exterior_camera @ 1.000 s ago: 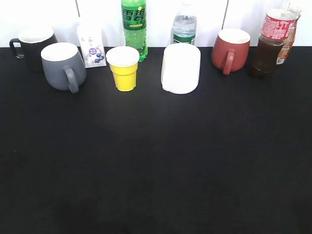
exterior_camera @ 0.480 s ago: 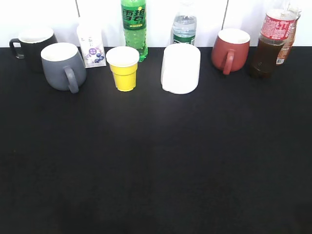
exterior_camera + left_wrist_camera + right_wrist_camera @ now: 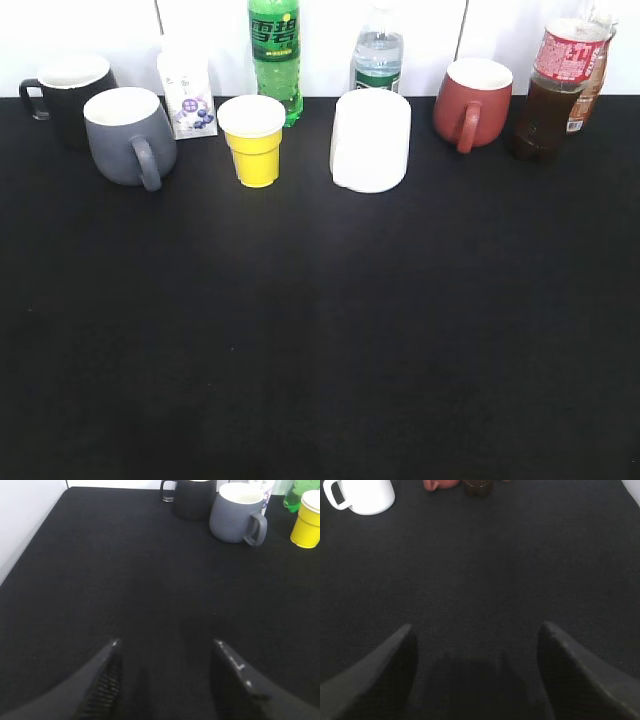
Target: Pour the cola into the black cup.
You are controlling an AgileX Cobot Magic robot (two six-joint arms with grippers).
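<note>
The cola bottle (image 3: 552, 92), dark liquid with a red label, stands at the back right of the black table; its base shows at the top of the right wrist view (image 3: 478, 487). The black cup (image 3: 66, 94) with white inside stands at the back left, partly behind the grey mug (image 3: 128, 134); it also shows in the left wrist view (image 3: 194, 499). My left gripper (image 3: 166, 645) is open and empty over bare table. My right gripper (image 3: 476, 630) is open and empty, well short of the cola. Neither gripper shows in the exterior view.
Along the back stand a small white carton (image 3: 187, 95), a green soda bottle (image 3: 276, 55), a yellow cup (image 3: 254, 140), a water bottle (image 3: 379, 55), a white mug (image 3: 371, 140), a reddish-brown mug (image 3: 473, 102) and a smaller bottle (image 3: 592, 72) behind the cola.
</note>
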